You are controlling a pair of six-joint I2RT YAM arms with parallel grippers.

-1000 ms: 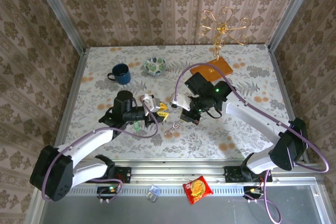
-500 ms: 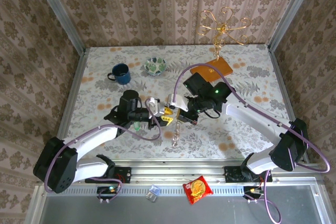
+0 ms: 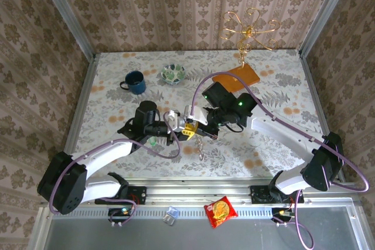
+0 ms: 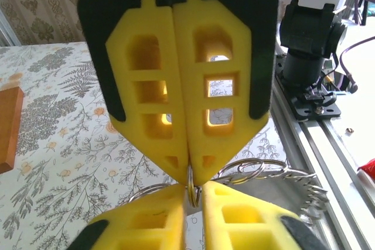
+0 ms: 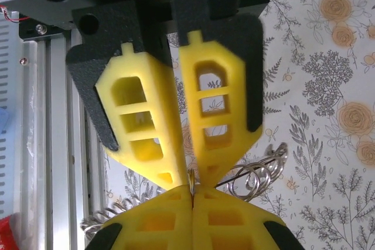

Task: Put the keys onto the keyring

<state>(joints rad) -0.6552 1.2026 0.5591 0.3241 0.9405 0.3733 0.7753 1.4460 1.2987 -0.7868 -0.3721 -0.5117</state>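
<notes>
The keyring (image 4: pixel 192 190) is a steel split ring with smaller rings (image 4: pixel 249 168) and a chain (image 4: pixel 304 194) hanging from it. Above the table's middle, my left gripper (image 3: pixel 183 130) and right gripper (image 3: pixel 193 125) meet tip to tip. The left gripper (image 4: pixel 190 180) is shut on the ring's edge. From the opposite side the right gripper (image 5: pixel 192 181) pinches the same ring, and the small rings (image 5: pixel 252 177) dangle beside it. The chain (image 3: pixel 200 146) hangs below both. The green-headed key (image 3: pixel 152 142) lies on the table under my left arm, apart from both grippers.
A blue mug (image 3: pixel 135 82) and a patterned bowl (image 3: pixel 173 74) stand at the back left. An orange board (image 3: pixel 236 78) carries a gold wire stand (image 3: pixel 249 27) at the back right. A red snack packet (image 3: pixel 220 211) lies on the front rail.
The left gripper has moved right and closed on the ring that the right gripper holds. The keyring is still up off the table and its chain now hangs free.
</notes>
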